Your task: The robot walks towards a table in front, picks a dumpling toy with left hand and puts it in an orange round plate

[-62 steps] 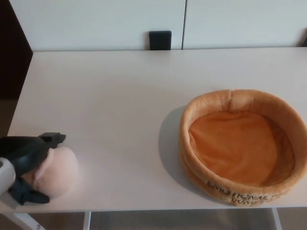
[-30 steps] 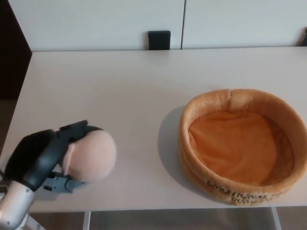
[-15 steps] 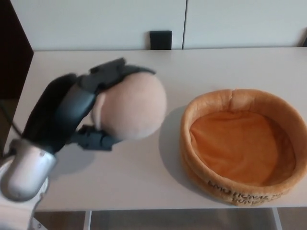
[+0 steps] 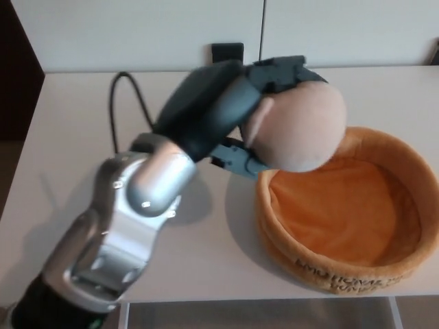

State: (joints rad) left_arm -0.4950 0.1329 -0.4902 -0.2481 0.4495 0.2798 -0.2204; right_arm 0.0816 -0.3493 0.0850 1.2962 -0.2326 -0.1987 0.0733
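Observation:
My left hand (image 4: 240, 116) is shut on the dumpling toy (image 4: 298, 127), a round peach-coloured plush. It holds the toy in the air over the far left rim of the orange round plate (image 4: 357, 264). The plate is a soft, deep orange ring that rests on the right side of the pale table (image 4: 82, 130). Black fingers (image 4: 278, 68) wrap over the top of the toy and another finger grips it from below. My silver left forearm (image 4: 127, 226) stretches up from the lower left. The right hand does not show.
A small black box (image 4: 226, 52) stands at the table's far edge against the white wall. A black cable (image 4: 127, 103) loops up from my left wrist. The table's near edge runs along the bottom of the picture, with dark floor to the left.
My left hand has lifted the dumpling toy from the table's near left corner and carried it up and to the right, until it hangs over the plate's left rim. The plate has not moved.

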